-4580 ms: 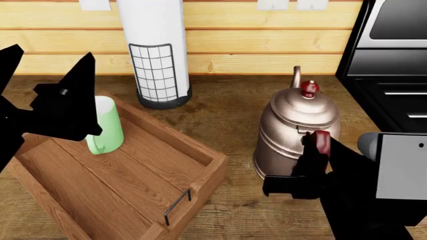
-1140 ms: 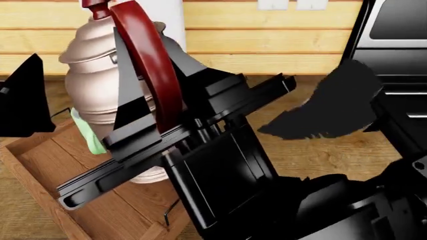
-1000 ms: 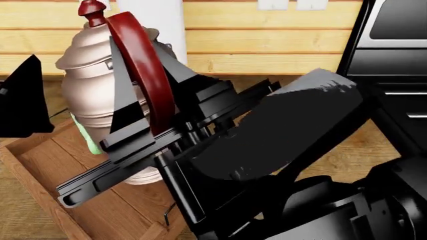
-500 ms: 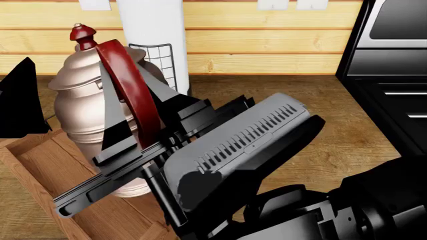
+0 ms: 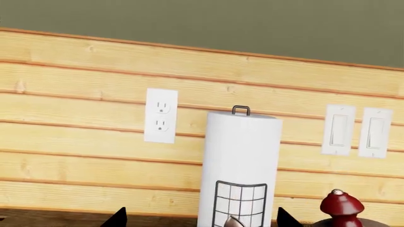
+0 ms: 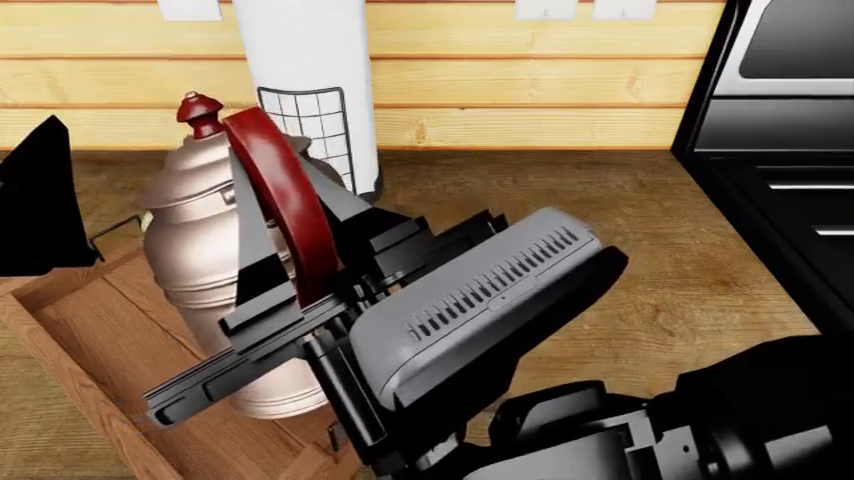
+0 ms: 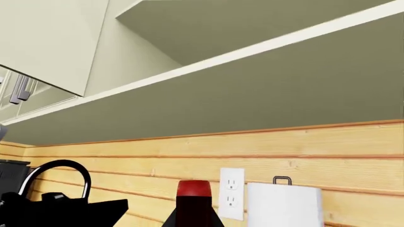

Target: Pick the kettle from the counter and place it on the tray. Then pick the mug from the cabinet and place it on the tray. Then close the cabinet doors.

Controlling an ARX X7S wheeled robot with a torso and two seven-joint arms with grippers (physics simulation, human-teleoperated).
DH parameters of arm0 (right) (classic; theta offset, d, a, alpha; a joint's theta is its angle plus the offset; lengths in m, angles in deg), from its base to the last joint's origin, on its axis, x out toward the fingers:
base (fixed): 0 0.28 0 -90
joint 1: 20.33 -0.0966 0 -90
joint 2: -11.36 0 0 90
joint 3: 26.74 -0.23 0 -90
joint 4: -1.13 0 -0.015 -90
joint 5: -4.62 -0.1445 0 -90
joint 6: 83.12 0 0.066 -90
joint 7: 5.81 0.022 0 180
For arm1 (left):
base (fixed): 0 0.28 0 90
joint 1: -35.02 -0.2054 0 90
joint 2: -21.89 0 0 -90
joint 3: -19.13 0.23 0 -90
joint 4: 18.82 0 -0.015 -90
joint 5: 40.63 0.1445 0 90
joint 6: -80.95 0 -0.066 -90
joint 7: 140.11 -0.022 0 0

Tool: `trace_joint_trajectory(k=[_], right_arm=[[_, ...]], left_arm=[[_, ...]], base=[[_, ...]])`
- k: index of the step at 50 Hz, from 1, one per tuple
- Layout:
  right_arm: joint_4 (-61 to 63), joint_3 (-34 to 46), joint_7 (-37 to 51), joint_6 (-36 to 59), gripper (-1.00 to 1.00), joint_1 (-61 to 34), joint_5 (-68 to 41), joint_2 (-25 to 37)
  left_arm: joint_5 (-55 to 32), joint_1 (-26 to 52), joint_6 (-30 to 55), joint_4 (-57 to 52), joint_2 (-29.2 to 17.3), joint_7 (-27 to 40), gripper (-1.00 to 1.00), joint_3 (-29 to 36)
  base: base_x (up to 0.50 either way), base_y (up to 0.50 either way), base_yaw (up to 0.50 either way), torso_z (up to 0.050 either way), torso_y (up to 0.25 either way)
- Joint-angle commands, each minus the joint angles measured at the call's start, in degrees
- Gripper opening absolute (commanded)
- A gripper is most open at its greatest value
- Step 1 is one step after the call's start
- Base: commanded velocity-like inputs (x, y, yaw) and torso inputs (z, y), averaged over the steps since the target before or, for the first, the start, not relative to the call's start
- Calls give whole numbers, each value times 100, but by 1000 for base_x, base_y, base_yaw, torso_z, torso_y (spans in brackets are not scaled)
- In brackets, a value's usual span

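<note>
On my head camera, the wood-grain counter [image 6: 641,220] spreads out beyond my right tool [image 6: 274,300], with the plank wall behind it and the black stove [image 6: 774,130] off to the tool's far side. My right arm [image 6: 494,300] fills the lower middle of the view, its grey ribbed housing slanting up toward the kettle.

The wooden tray [image 6: 80,330] lies under and beside the right tool, one long rim running toward me. The copper-pink kettle [image 6: 200,260] stands upright over the tray's floor, its base low against the boards; I cannot tell whether it is touching them. My right tool is clamped on the kettle's dark red handle [image 6: 280,200], black fingers on either side of the curved strap, so the kettle sits directly in front of the tool.

Behind the kettle, the white paper roll [image 6: 300,70] rises in its black wire holder, just past the tool. My left tool [image 6: 40,200] shows only as a black wedge beside the tray's far corner, and I cannot tell how its jaws stand.

The kettle's red knob [image 5: 341,206] appears in the left wrist camera beside the roll, below the light switches [image 5: 160,116]. The mug is hidden.
</note>
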Motion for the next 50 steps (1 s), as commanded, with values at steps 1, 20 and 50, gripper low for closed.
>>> trace_joint_trajectory(k=[1,20,50], right_arm=[[-63,-98,-49,-56,-100,64,158,-21],[-524,-262,-157,-238,-100,153,619,-318],[-1630,-57,-710,-849,-100,904,965,-650]], left_arm=[[65,-56,-13,-7,22,-40,100,-15],[172,-190,-32,6,43,-138,100,-113],[375,-382,-65,38,106,-329,100,-210]], base=[[0,0,0,0,0],[0,0,0,1,1],[0,0,0,0,0]])
